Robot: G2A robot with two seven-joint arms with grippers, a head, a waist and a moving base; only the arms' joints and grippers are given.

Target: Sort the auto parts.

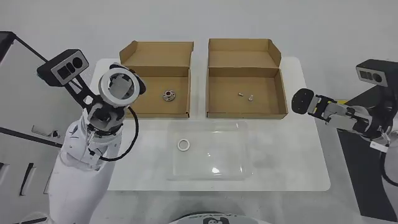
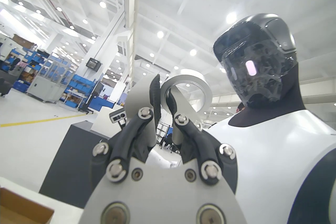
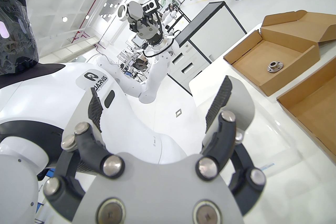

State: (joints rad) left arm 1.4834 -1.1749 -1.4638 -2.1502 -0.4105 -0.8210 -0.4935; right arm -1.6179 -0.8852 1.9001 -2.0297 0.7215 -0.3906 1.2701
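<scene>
The left gripper [image 2: 163, 89] is clamped on the wall of the large metal ring [image 2: 203, 99], one finger through the hole and one outside. It holds the ring high above the left side of the table [image 1: 298, 162], open face turned up toward the head. The left box [image 1: 149, 93], a flange [image 1: 168, 94] on its floor, lies just to the right of the ring, so the raised, upturned left arm looks by far the nearer for a drop there. Farther across, past the right box [image 1: 267, 93], the right gripper [image 1: 301, 101] hangs wide open and empty.
</scene>
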